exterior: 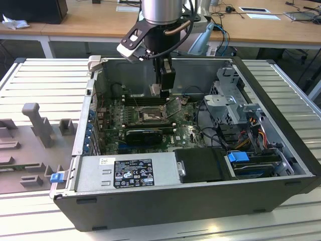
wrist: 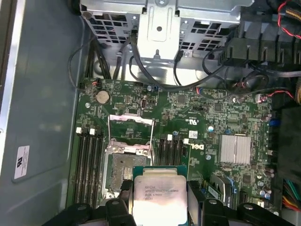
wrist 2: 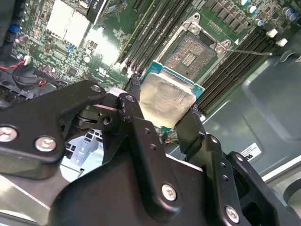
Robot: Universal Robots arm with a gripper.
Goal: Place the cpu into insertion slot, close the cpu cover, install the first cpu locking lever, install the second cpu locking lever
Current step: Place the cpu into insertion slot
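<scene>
The pincer (wrist 2: pixel 164 112) is clamped on the cpu (wrist 2: pixel 167 96). One black finger (wrist 2: pixel 135 101) presses each of two opposite edges, and the chip's pale silver top faces the wrist cameras. In the first wrist view the cpu (wrist: pixel 157 195) hangs over the green motherboard (wrist: pixel 197 113), overlapping one corner of the insertion slot (wrist: pixel 121 165) but not seated in it. The slot lies uncovered, and the cpu cover (wrist: pixel 131 117) is swung open on the side of the slot away from the chip. In the exterior view the pincer (exterior: pixel 165 85) reaches down into the open computer case (exterior: pixel 200 201), which sits on a ribbed surface (exterior: pixel 40 80).
</scene>
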